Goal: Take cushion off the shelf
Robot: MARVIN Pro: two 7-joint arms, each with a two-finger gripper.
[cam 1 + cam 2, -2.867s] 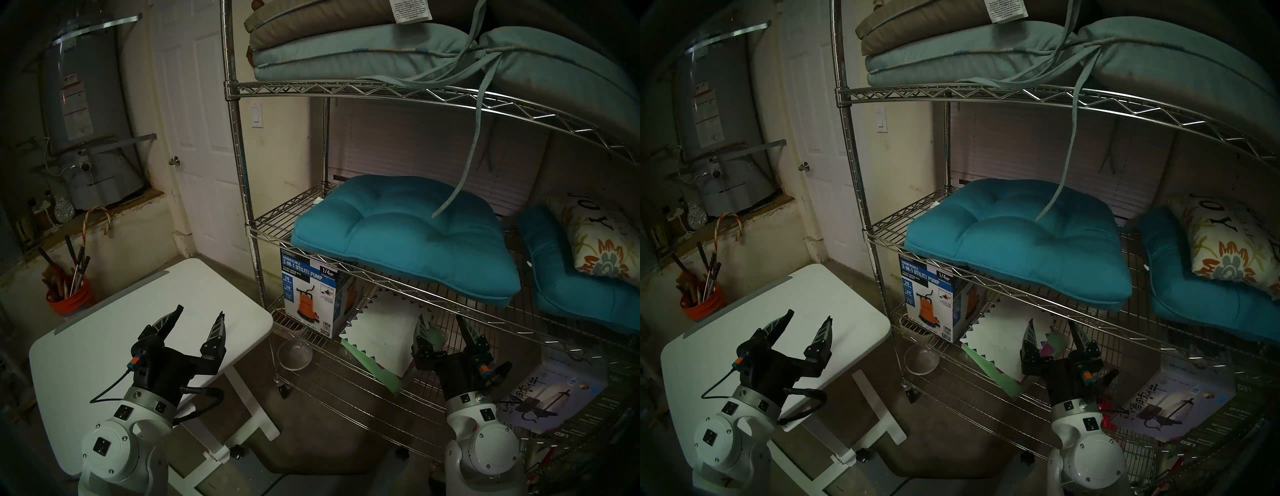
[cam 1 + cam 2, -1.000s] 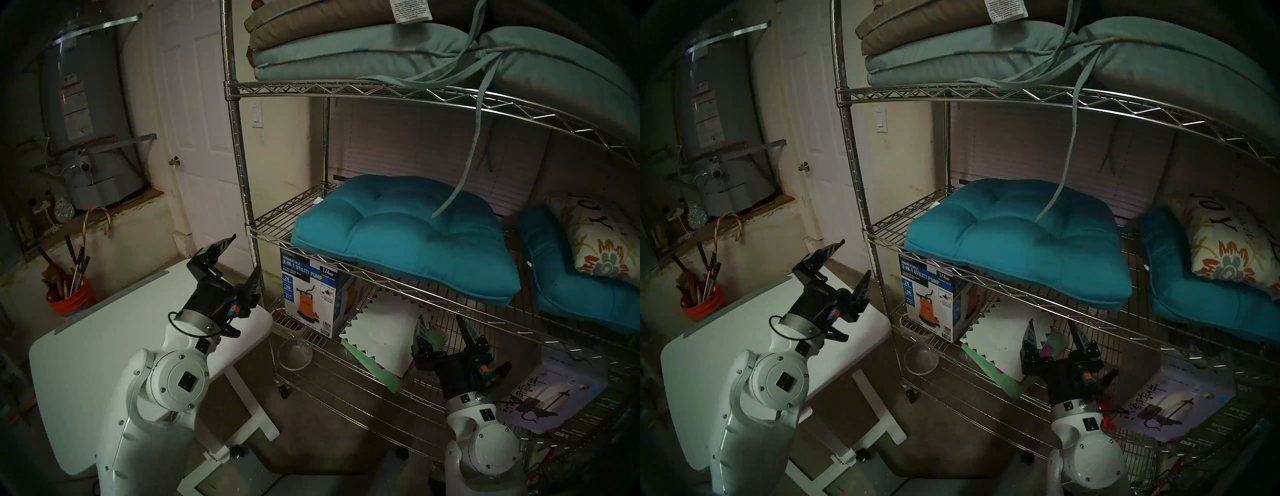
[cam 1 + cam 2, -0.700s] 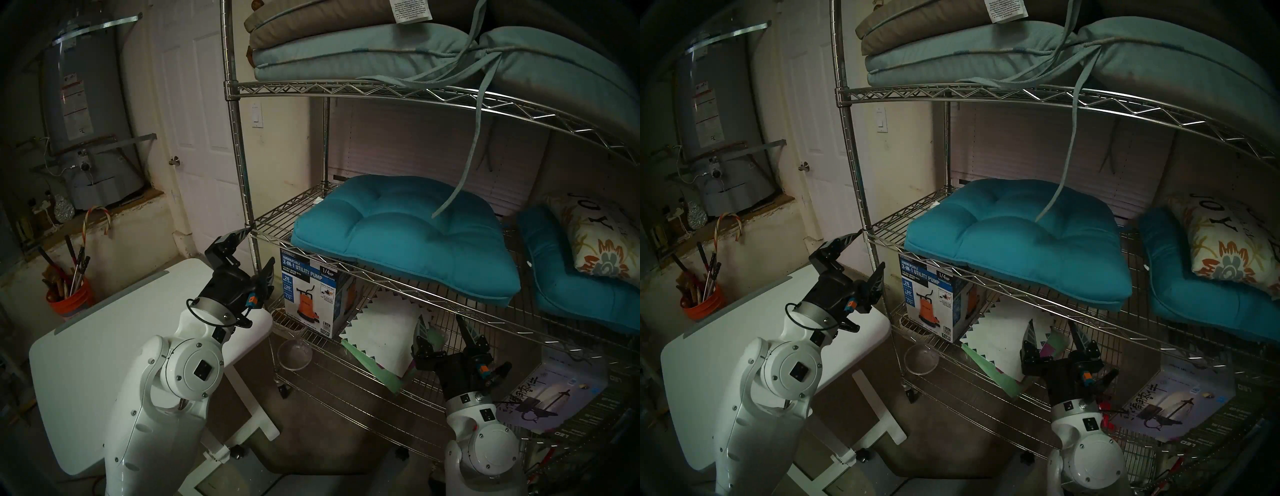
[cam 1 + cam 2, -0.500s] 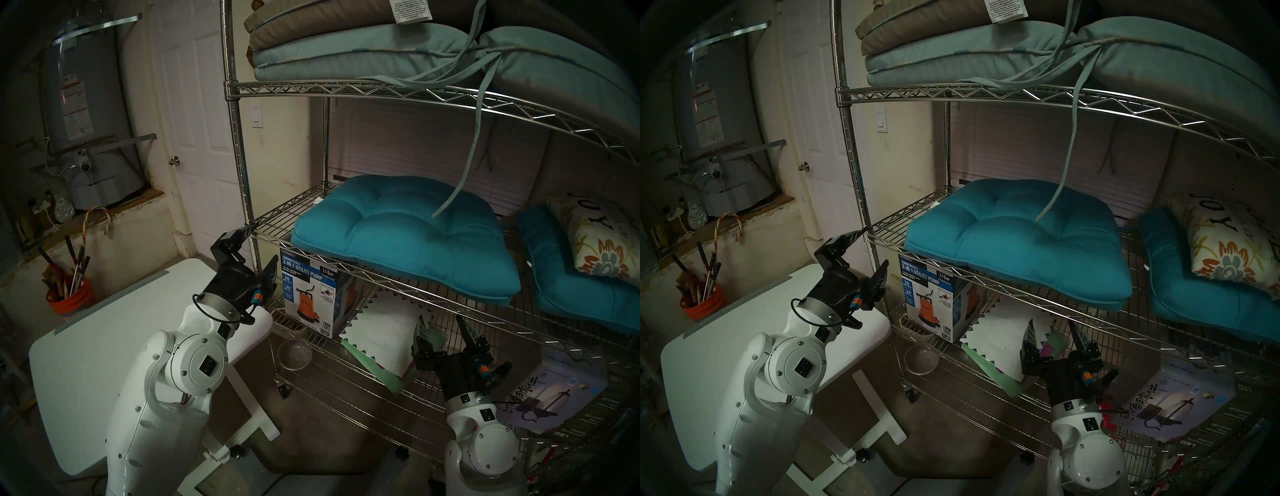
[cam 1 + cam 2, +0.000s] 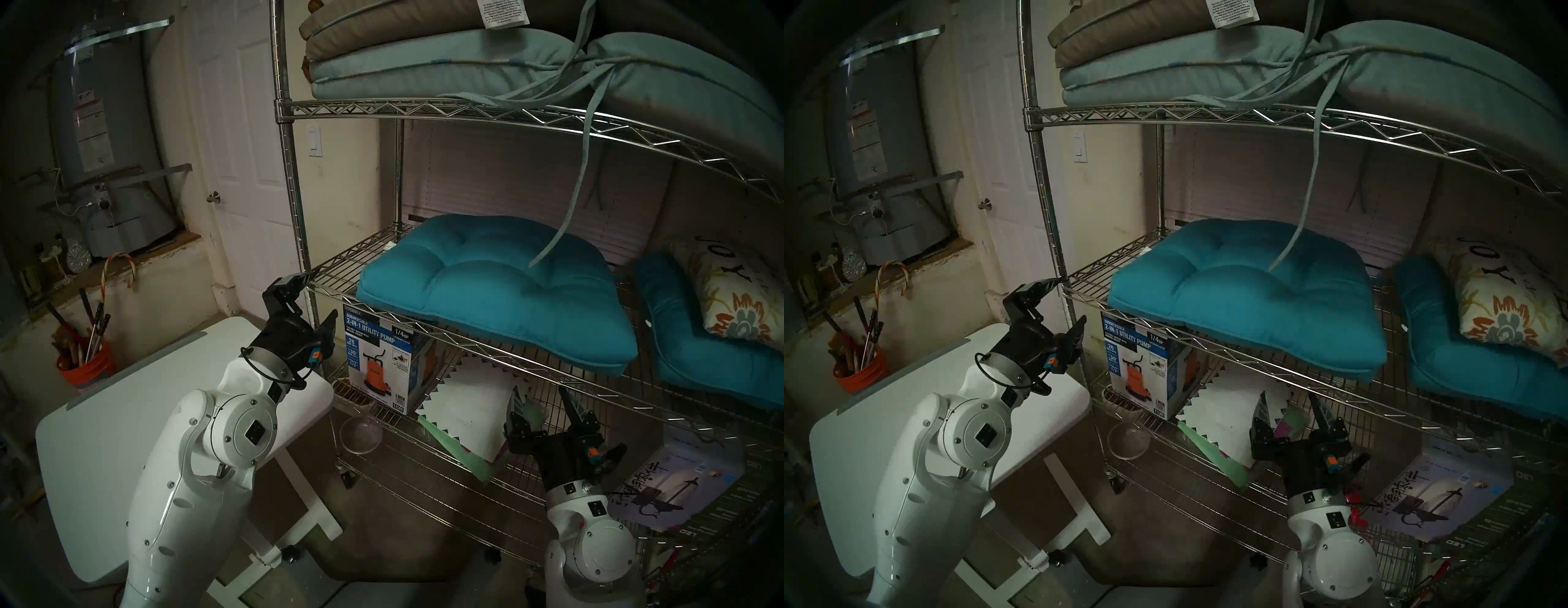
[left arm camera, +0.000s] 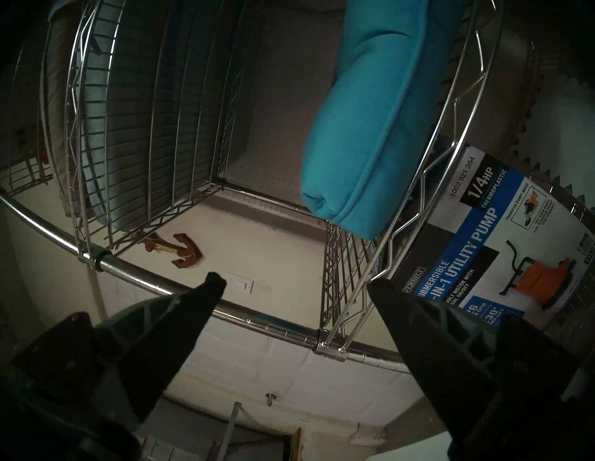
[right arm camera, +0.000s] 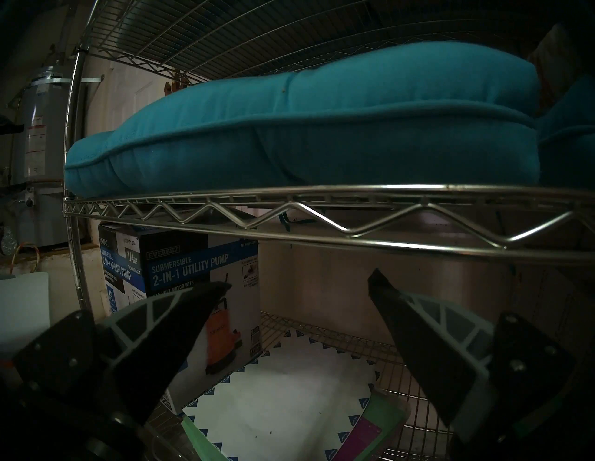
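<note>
I'm mid-approach: left gripper (image 5: 316, 301) wide at the shelf (image 5: 335, 285) post; next, reach the cushion (image 5: 492, 288) edge.

This is a home garage or utility room used for storage. A tall grey water heater (image 5: 108, 140), strapped to the wall, stands on a raised ledge left of a white panelled door (image 5: 242, 148) with a round knob. Right of that door rises a chrome wire shelf (image 5: 424, 108) stacked with seat cushions, a boxed utility pump (image 5: 384, 361) and other household goods. Below the heater, an orange bucket (image 5: 87, 367) holds long-handled tools on a bare concrete floor.
</note>
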